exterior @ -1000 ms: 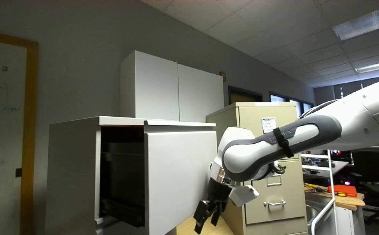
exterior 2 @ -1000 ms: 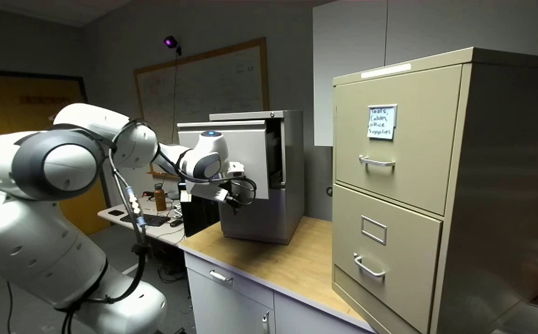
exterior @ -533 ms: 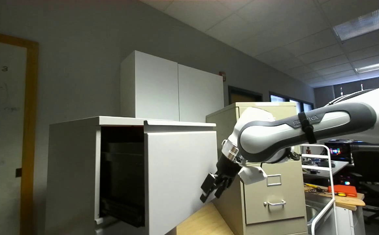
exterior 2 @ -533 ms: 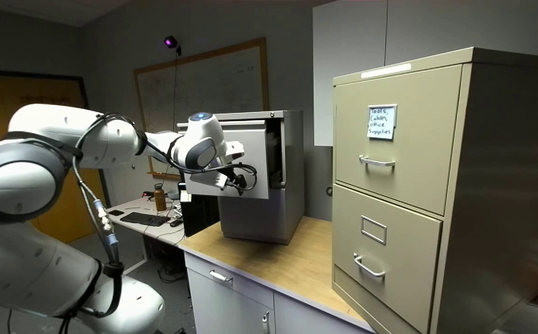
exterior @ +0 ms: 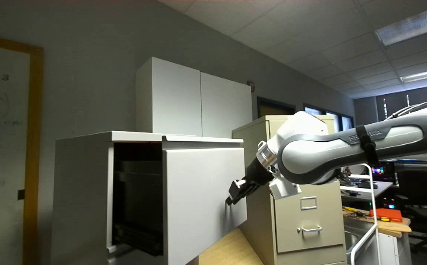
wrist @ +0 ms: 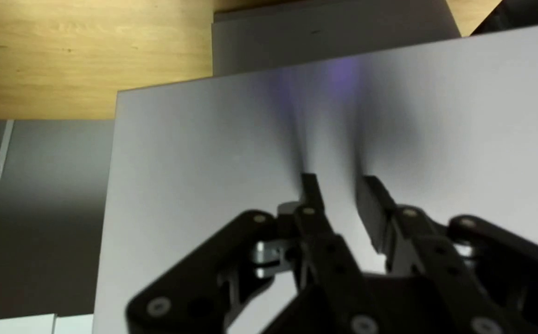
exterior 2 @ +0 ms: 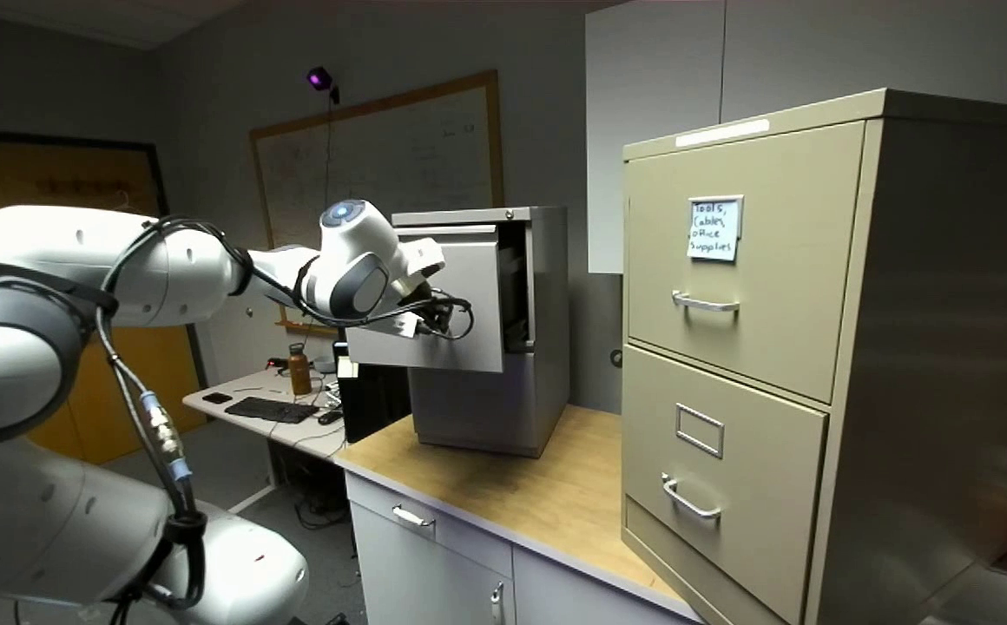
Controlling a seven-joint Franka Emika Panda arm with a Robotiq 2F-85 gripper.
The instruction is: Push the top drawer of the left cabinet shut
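Ahead of the matt gripper (wrist: 338, 178), the top drawer (exterior: 202, 187) looks like smooth, faintly glossy metal, while the countertop (exterior 2: 556, 486) lower down resembles grained wood.

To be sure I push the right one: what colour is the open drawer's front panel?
The front panel is plain white-grey, seen best in an exterior view.
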